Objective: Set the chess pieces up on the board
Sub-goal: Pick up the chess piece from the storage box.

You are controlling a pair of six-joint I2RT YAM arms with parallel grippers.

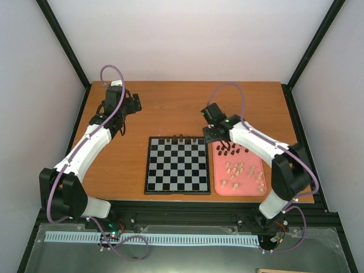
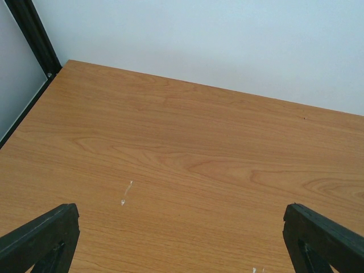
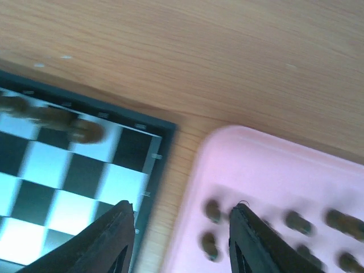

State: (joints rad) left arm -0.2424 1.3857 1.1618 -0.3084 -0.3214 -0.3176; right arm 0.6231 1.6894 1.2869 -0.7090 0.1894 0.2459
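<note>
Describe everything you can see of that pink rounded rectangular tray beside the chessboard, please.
The pink rounded rectangular tray looks like smooth plastic with a low raised rim. It lies flat on the wooden table, just right of the checkered chessboard, apart from it. Dark chess pieces sit at its far end, pale ones nearer. The right gripper hovers above its far left corner.

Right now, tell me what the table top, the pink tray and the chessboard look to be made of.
Table top: wood or wood-look laminate, smooth satin; grain lines run across it. Pink tray: probably moulded plastic, matte, with rounded corners and uniform colour. Chessboard: unclear, perhaps plastic or coated metal; the pale squares look silvery and slightly glossy.
</note>
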